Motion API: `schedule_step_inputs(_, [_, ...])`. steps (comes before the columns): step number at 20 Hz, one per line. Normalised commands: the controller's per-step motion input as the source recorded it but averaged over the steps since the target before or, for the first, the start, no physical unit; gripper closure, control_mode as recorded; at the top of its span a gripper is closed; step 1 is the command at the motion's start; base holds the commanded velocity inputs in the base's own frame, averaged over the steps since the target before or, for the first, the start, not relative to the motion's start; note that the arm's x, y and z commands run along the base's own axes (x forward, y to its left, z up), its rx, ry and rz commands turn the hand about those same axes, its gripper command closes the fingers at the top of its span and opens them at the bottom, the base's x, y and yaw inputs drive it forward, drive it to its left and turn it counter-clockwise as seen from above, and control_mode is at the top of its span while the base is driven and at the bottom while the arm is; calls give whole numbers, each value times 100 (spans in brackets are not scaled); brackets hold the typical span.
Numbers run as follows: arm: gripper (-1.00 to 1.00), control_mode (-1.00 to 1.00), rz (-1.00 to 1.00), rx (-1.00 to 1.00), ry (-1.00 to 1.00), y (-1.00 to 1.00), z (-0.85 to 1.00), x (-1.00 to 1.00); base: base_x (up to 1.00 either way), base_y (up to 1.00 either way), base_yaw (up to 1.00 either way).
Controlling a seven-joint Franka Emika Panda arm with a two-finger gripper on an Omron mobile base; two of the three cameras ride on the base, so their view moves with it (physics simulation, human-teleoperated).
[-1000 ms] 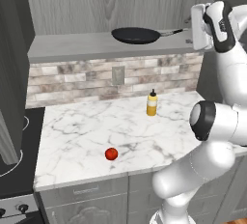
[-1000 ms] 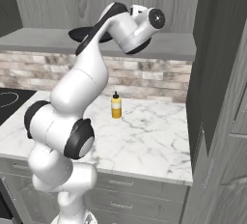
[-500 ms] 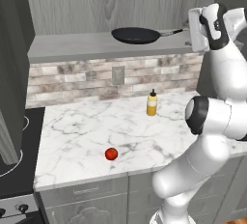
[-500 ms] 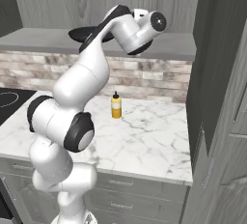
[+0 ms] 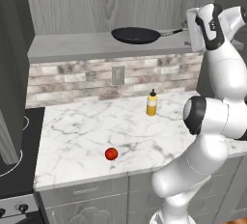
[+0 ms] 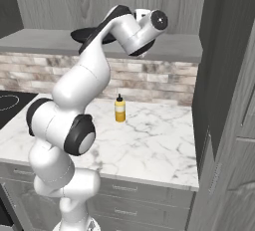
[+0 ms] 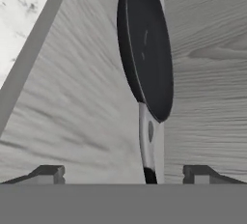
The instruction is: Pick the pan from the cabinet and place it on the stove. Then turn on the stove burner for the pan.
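White marble counter (image 5: pixel 87 131) is backed by brick tiling, with a yellow bottle (image 5: pixel 152 103) and a red tomato (image 5: pixel 111 153) on it. On the grey cabinet (image 5: pixel 72 47) shelf above, the pan (image 5: pixel 136 35) is seen, its handle lying between the spread, empty gripper (image 7: pixel 124 174) tips; the stove (image 5: pixel 14 162) is cut off at left

A white marble bench (image 5: pixel 87 131) with grey veining spreads across the middle of the kitchen. Behind the bench runs a backsplash of mottled grey and tan brick tiles (image 5: pixel 72 80), with a pale wall outlet plate (image 5: pixel 117 75) set into it. Above the backsplash, a wall of grey wood-grain panelling (image 5: pixel 96 6) rises. Below the bench front sit low grey drawer fronts with slim handles (image 6: pixel 134 195). At the bench's right end stands a tall dark grey wood-grain unit (image 6: pixel 229 100). The light is soft and even.
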Motion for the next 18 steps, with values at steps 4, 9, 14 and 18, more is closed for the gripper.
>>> schedule_step_inputs(4, [-100,-100,0,-9,-6,0,-1,39,0,0,0])
schedule_step_inputs(9, [-100,-100,0,-10,-11,0,5,30,0,0,0])
schedule_step_inputs(14, [-100,-100,0,-12,-13,0,22,17,0,0,0])
schedule_step_inputs(18, [-100,-100,0,-10,-4,0,7,22,0,0,0])
